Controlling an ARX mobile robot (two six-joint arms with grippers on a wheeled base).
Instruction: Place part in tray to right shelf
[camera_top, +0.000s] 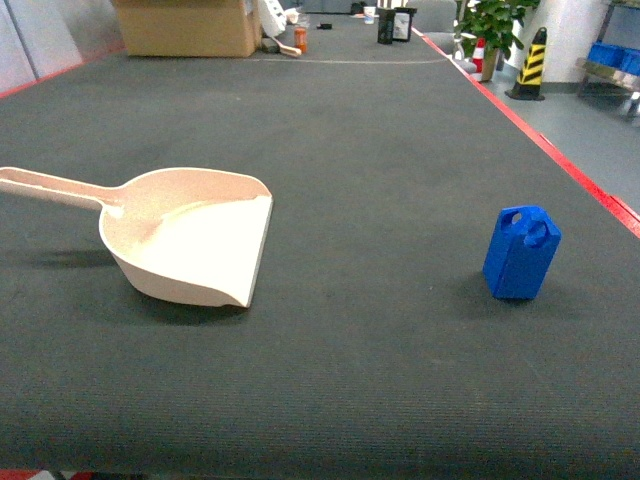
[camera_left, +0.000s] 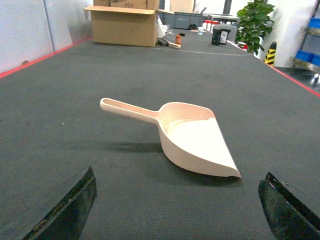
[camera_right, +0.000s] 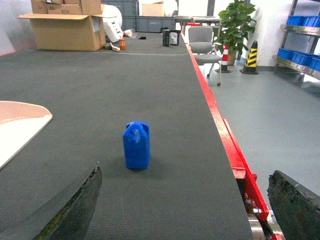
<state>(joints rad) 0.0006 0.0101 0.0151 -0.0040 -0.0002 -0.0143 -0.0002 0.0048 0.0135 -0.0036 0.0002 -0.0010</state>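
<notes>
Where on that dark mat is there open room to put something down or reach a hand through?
The widest bare stretch lies between the tray and the part. More open mat runs behind both, up to the cardboard box and the small clutter beside it, the one crowded spot. The front strip is free too. Right of the part, the red edge is close.

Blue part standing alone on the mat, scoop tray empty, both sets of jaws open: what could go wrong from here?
1. The blue part stands upright on a narrow base; a glancing touch from the right gripper could tip it.
2. It sits toward the table's red edge, so a push might send it off.
3. The cream scoop tray has a flat open front; tilted during the carry, the part could slide out.
</notes>
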